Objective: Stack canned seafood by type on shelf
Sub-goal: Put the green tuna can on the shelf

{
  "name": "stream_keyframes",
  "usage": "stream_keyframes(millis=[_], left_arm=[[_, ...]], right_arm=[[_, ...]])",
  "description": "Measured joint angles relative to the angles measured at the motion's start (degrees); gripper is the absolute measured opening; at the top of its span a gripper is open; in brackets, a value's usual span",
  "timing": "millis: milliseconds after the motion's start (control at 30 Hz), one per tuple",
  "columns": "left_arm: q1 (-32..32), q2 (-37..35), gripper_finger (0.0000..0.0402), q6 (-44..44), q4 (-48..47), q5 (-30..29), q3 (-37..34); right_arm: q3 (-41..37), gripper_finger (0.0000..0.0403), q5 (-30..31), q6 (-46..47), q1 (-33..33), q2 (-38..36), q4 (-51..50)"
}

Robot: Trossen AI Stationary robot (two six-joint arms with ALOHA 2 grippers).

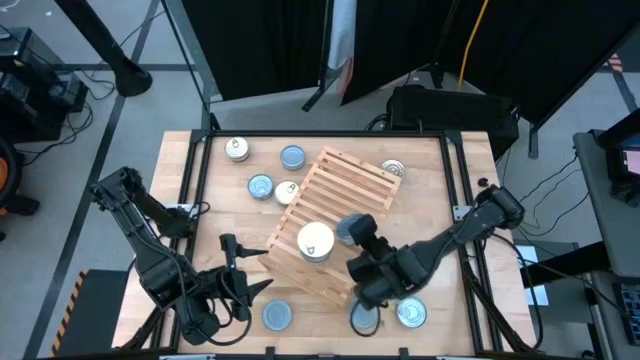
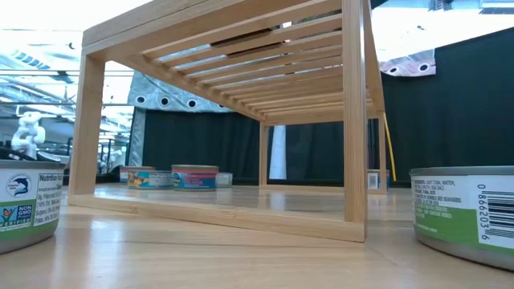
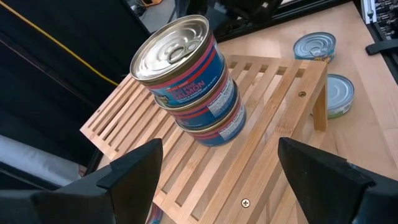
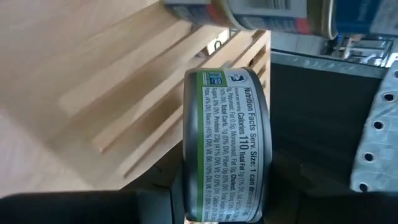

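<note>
A flat round tin with a green-and-white paper label point(image 4: 227, 146) is clamped between the fingers of the right claw point(image 1: 352, 232), held over the slatted top of the light-wood shelf point(image 1: 345, 180). On that shelf, a stack of three salmon tins point(image 3: 193, 84) with blue-and-red labels is seen, topped by a ridged silver pull-tab lid. The shelf's slats are pale, smooth and evenly spaced, with a small screw head set in the frame.

The left claw point(image 1: 243, 270) is held with its dark, wedge-shaped fingers point(image 3: 134, 171) wide apart and nothing between them, near the shelf's front corner above the tabletop point(image 1: 420, 215).

More tins are scattered on the smooth wooden tabletop: blue-topped ones point(image 1: 292, 157) behind the shelf, and silver-topped ones point(image 1: 411, 313) at the front edge. Through the shelf's open frame, labelled tins point(image 2: 194, 177) are seen far off.
</note>
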Motion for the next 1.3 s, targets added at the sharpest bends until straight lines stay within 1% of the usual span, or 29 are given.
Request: stream_keyframes(millis=[133, 300, 467, 667, 767, 867, 967, 1133, 1300], left_arm=[[0.00, 0.00, 0.0327, 0.01, 0.00, 0.00, 0.00], [0.00, 0.00, 0.0327, 0.01, 0.00, 0.00, 0.00], [0.00, 0.00, 0.0327, 0.01, 0.00, 0.00, 0.00], [0.00, 0.00, 0.0327, 0.01, -0.02, 0.02, 0.00], [0.00, 0.00, 0.0327, 0.01, 0.00, 0.39, 0.00], [0.00, 0.00, 0.0327, 0.01, 0.00, 0.42, 0.00], [0.00, 0.00, 0.0327, 0.01, 0.00, 0.42, 0.00], [0.00, 0.00, 0.0327, -0.06, -0.02, 0.65, 0.00], [0.00, 0.00, 0.0327, -0.04, -0.04, 0.70, 0.00]], right_arm=[[0.00, 0.0156, -0.14, -1.64, -1.68, -0.04, 4.59], [0.00, 0.0181, -1.82, -2.63, -3.45, -0.06, 5.55], [0.00, 0.0210, -2.85, -0.37, -4.77, -0.07, 5.65], [0.02, 0.0255, -3.31, 0.83, -5.22, -0.07, 5.66], [0.02, 0.0275, -5.89, 1.29, -5.11, -0.07, 5.66], [0.02, 0.0290, -6.99, 3.69, -5.06, -0.07, 5.51], [0.02, 0.0298, -9.34, 5.53, -4.94, -0.20, 5.26], [0.02, 0.0299, -8.83, 8.34, -3.43, -0.93, 3.73], [0.13, 0.0299, -8.73, 13.78, -1.39, -3.64, 3.47]])
